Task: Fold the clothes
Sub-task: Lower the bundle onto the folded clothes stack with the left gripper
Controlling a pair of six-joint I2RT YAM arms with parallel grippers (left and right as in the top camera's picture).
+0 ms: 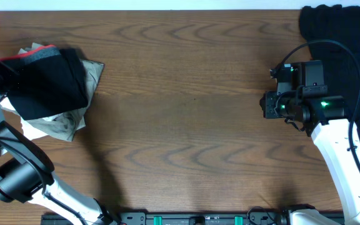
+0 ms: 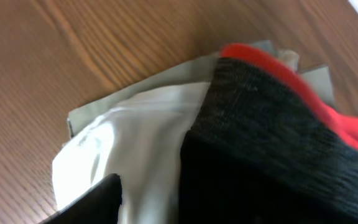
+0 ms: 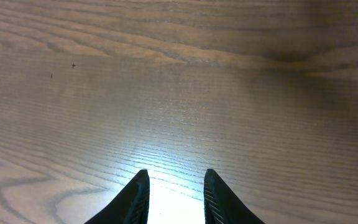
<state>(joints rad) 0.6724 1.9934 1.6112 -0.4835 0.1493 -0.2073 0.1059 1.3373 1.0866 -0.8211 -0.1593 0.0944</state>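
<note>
**Folding watch: dark pile at left, idle tool at right**

Far left on the counter (image 1: pixel 186 125), we've got the leggings (image 1: pixel 49 84) bunched on top of a pale garment (image 1: pixel 67 125), with the grey-and-red waistband (image 2: pixel 272 99) toward the back edge. Up close, one dark finger (image 2: pixel 95 199) of the left tool sits beside the pale cloth, and that tool is partly spread, not pinching. Moving right, wood grain runs across the middle. The right tool (image 3: pixel 176 199) hovers over it, tips slightly apart, gripping nothing. At the far right corner, a black garment (image 1: pixel 330 28) lies spread out, partly under the arm.
</note>
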